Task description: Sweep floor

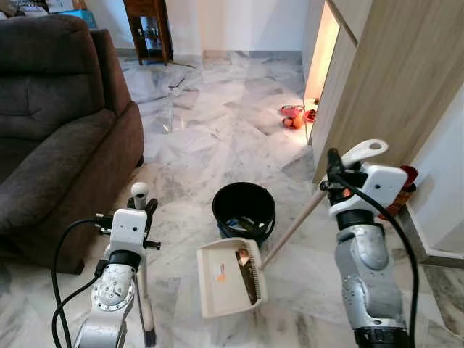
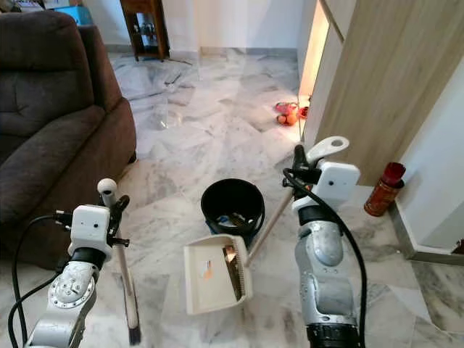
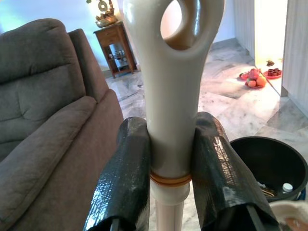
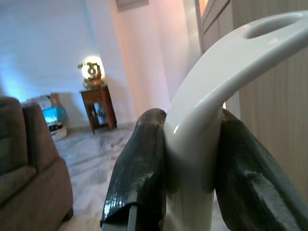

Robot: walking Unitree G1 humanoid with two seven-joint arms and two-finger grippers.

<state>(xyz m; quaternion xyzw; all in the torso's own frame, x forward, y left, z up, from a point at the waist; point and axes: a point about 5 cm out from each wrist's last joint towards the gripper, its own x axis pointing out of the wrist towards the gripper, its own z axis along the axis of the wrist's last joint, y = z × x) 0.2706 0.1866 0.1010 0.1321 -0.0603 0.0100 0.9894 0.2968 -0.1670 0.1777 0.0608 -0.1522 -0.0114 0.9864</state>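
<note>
My left gripper (image 1: pixel 141 207) is shut on the cream broom handle (image 3: pixel 173 72), just below its hanging hole. The broom stands nearly upright with its dark bristles (image 1: pixel 149 335) on the marble floor by my left side. Higher up on my right, the right gripper (image 1: pixel 338 172) is shut on the white looped grip (image 4: pixel 216 72) of the dustpan's long handle (image 1: pixel 293 228). That handle slants down to the cream dustpan (image 1: pixel 217 286), which is held up off the floor between my arms. Some brown debris (image 1: pixel 245 264) lies in the pan.
A black bucket (image 1: pixel 244 210) with scraps inside stands just beyond the dustpan. A brown sofa (image 1: pixel 51 130) is on the left, a wooden cabinet (image 1: pixel 391 80) on the right with a red can (image 2: pixel 382 190) beside it. Plates of fruit (image 1: pixel 293 116) lie on the floor farther off.
</note>
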